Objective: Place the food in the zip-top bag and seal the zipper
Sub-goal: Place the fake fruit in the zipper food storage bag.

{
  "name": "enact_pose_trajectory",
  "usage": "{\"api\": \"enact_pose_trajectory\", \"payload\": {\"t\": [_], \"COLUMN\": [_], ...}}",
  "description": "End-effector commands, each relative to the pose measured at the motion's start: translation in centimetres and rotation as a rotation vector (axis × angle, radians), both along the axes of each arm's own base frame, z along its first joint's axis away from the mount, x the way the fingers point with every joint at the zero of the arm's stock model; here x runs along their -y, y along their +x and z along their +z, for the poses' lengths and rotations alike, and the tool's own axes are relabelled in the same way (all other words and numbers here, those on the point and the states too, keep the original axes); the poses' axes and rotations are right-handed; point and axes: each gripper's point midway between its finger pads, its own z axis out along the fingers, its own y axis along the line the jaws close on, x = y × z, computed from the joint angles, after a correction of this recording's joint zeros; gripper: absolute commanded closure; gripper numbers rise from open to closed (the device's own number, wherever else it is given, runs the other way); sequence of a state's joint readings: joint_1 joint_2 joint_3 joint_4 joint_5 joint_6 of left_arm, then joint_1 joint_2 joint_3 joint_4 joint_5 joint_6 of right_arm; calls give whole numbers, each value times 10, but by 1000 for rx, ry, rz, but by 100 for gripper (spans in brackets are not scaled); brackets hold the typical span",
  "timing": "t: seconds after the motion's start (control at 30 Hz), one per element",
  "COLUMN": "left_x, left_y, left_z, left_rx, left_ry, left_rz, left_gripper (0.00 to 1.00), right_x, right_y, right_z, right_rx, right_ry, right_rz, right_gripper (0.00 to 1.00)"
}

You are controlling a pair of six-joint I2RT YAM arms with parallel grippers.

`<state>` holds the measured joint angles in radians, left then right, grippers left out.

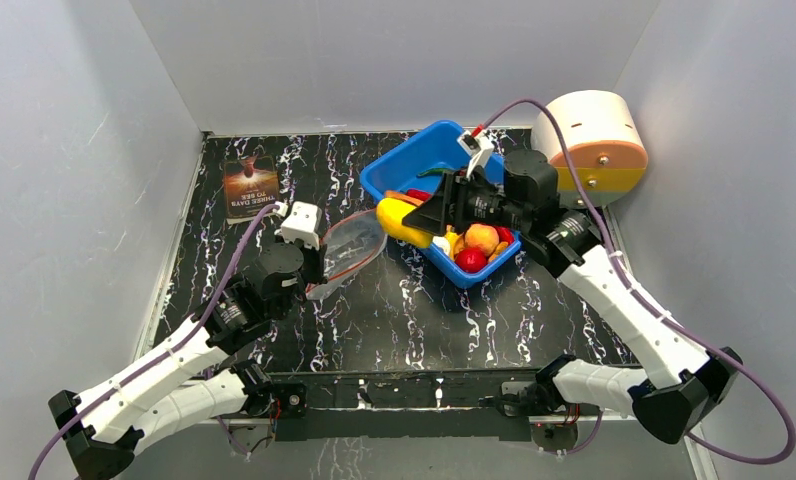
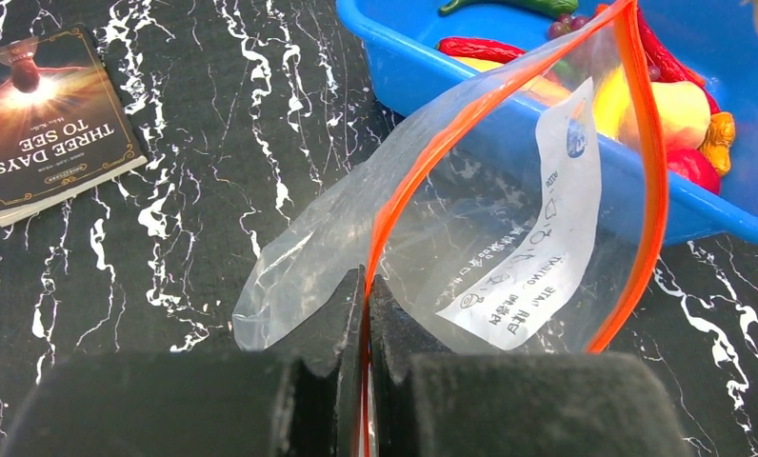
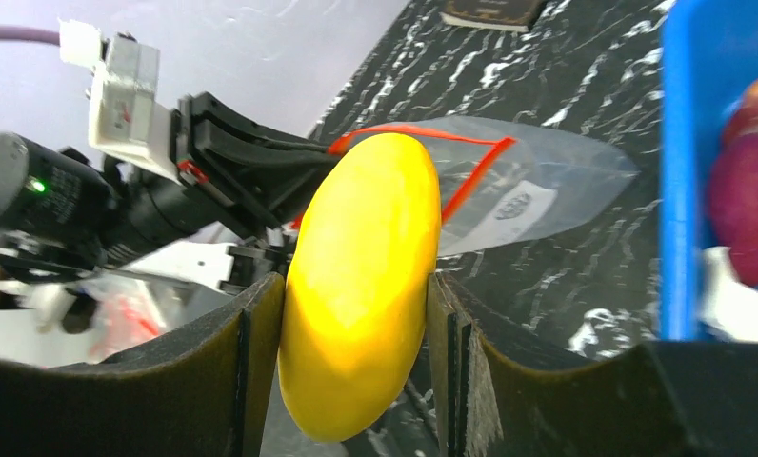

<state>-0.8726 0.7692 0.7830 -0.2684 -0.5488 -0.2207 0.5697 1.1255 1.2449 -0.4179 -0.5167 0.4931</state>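
My left gripper (image 2: 367, 276) is shut on the orange zipper (image 2: 642, 143) at one corner of the clear zip-top bag (image 2: 508, 248), and the bag's mouth stands open toward the tub. From above, the bag (image 1: 359, 240) lies just left of the tub, with the left gripper (image 1: 317, 263) at its near-left corner. My right gripper (image 3: 356, 281) is shut on a smooth yellow toy fruit (image 3: 366, 286), carried over the tub's left rim in front of the bag's mouth (image 1: 406, 222). More food, including a peach (image 1: 482, 238) and a red apple (image 1: 471, 260), lies in the tub.
The blue plastic tub (image 1: 414, 160) stands at the back centre of the black marbled table. A brown printed book (image 1: 251, 187) lies at the back left. A rounded cream and orange cabinet (image 1: 594, 140) sits against the right wall. White walls enclose the table.
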Motion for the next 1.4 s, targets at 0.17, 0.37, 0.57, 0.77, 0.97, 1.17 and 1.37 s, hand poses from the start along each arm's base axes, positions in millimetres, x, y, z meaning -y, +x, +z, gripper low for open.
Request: {"api": "enact_pose_trajectory", "payload": {"t": [0.17,0.37,0.57,0.77,0.97,1.17,1.37], "left_x": [7,9,13,24,34,34,30], "left_y": [1,0,-3,-9,-15,-16,-14], "left_z": [1,1,3,5,4,2,-1], "left_rx": [2,-4,-8,-22,-46,-52,-57], "left_ry": [-56,-72,-113,-190,-244,-256,-227], "left_rz": [-5,-14,-32,-77,-115,-114,-97], "left_gripper": [100,100,100,100,100,100,100], "right_x": [-49,-69,-71,-71,-77,-76,-76], "right_y": [-9,-10,3,20,26,28,23], "right_z": [-7,-41,-67,-84,-93,-96,-79], "right_rx": [-226,-323,-383,-397,-388,-373,-314], "right_ry": [113,23,-24,-49,-44,-53,-19], "right_rz": [62,25,-69,-148,-152,-156,-116], "right_gripper": [72,72,71,69,64,57,45]}}
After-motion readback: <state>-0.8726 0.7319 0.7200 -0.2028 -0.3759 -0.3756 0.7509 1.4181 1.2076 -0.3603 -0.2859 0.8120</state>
